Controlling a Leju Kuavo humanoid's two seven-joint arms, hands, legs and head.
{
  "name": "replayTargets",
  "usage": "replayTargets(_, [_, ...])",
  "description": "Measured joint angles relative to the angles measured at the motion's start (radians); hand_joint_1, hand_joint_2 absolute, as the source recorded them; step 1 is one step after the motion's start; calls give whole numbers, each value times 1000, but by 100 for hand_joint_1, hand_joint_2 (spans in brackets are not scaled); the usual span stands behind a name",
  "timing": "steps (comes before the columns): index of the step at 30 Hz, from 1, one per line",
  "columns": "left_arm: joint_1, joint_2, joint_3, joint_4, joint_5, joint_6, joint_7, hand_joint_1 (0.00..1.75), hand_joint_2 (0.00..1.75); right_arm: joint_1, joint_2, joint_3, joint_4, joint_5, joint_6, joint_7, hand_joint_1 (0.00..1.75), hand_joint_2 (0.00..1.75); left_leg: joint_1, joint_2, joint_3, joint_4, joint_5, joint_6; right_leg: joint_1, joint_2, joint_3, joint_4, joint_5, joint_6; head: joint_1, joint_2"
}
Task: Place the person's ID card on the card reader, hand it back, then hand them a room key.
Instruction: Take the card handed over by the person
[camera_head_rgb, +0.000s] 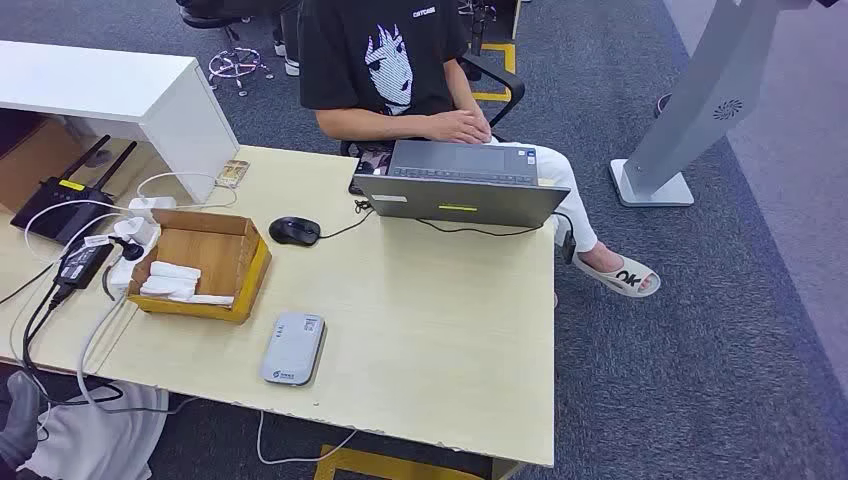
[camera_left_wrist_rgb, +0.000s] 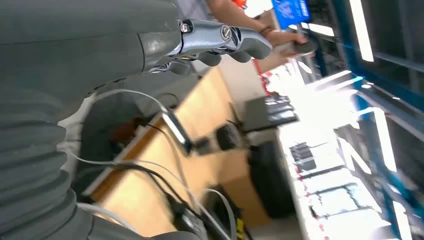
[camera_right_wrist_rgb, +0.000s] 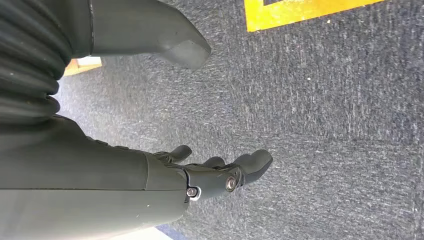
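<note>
Our left hand (camera_left_wrist_rgb: 220, 45) and right hand (camera_right_wrist_rgb: 220, 172) hang released, holding nothing; the card reader (camera_head_rgb: 293, 348) lies ahead on the bench (camera_head_rgb: 430, 340), nearer our left fingers (camera_left_wrist_rgb: 250, 47).

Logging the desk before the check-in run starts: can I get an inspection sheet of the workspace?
Surface: light wooden desk, front edge chipped.
Job's things: grey card reader near the front edge; white cards in a wooden box; ID card: nothing seen.
Clutter: laptop, mouse, router.
Hands: left hand and right hand empty, fingers apart.
Cables: bundle off the left edge.
Surroundings: seated person, grey carpet.
</note>
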Motion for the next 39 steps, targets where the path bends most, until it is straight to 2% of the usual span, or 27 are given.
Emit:
replayTargets(5, [-13,40,-114,-82,-19,6,13,0,175,-1,6,-1,4,36,11,9,0,175,0,0,0,0,0,0,0,0,-1,0,0,0,0,0])
replayTargets(9, [-77,78,-202,-98,-70,-14,73,0,175,-5,10,-1,8,74,24,23,0,175,0,0,0,0,1,-1,0,0,-1,0,0,0,0,0])
replayTargets(14, [-176,108,-271,-76,-155,-41,156,0,175,-7,11,-1,12,109,38,40,0,175,0,0,0,0,2,-1,0,1,-1,0,1,-1,0,0])
replayTargets(23, [-360,124,-359,78,-248,-117,307,0,175,-13,11,-6,16,156,59,58,0,175,0,1,0,1,2,-1,0,2,-1,0,1,-1,0,0])
replayTargets(39, [-672,118,-559,410,-380,-270,554,0,175,-24,11,-34,21,229,107,72,0,175,0,1,0,1,2,-1,0,2,-1,0,2,-1,0,0])
